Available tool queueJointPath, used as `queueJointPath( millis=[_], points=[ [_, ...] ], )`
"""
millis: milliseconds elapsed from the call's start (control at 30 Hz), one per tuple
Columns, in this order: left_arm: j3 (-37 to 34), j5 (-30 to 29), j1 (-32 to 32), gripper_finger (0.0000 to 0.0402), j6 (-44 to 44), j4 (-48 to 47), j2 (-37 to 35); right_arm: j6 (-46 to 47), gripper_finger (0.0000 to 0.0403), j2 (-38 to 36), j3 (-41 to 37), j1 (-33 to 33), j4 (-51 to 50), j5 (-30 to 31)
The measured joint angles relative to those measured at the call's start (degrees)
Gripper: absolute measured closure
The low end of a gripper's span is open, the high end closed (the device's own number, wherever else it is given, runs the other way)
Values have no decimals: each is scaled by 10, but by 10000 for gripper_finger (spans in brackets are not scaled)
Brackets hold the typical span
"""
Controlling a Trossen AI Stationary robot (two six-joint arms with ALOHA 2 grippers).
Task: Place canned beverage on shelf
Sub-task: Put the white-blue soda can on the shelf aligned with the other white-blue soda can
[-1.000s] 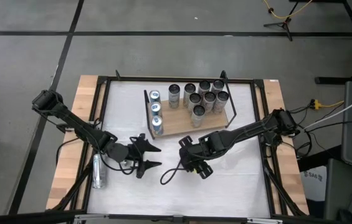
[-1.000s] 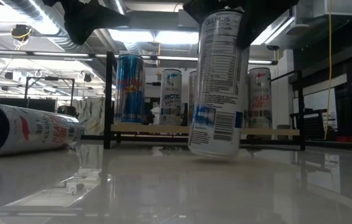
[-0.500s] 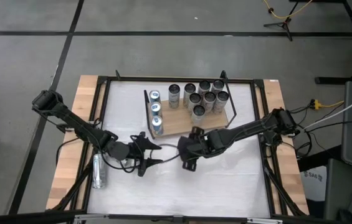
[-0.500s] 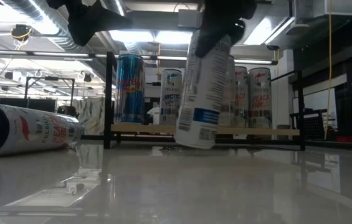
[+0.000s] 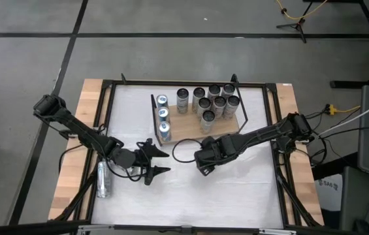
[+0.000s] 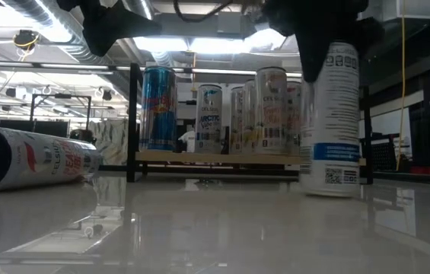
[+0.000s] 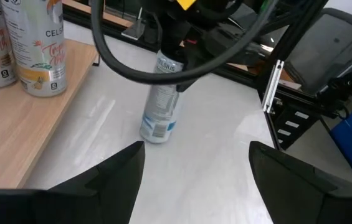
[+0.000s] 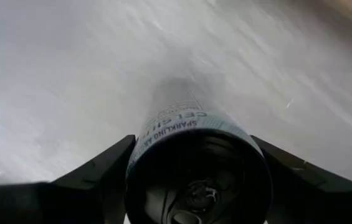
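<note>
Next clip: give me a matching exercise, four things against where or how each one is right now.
Things:
1. white can
2. red-labelled can
3. blue can
4. left tool

States:
A. standing on the shelf
B. lying on its side on the table
C. open, holding nothing
D. upright in the right tool

Pairs: 1-D, 2-B, 3-A, 4-C

Shelf (image 5: pixel 191 127) and cans on table (image 5: pixel 236 196).
</note>
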Motion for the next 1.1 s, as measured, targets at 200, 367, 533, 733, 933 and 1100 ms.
queueJointPath(
  millis=[200,367,533,733,933,1100],
  points=[
    [0,0,0,120,0,0,1,104,136,0,-1,0,-10,-4],
    [0,0,0,120,8,-1,1,184,136,1,-1,0,-11,-4],
    [0,1,0,120,30,-1,1,189,136,1,-2,0,-8,-3],
    [0,1,-1,120,30,-1,2,189,136,2,-2,0,-6,-3],
    [0,1,-2,120,29,-1,2,164,136,2,-2,0,-4,-3],
    [0,1,-2,120,30,-1,2,146,117,3,-3,0,1,-4]
  ],
)
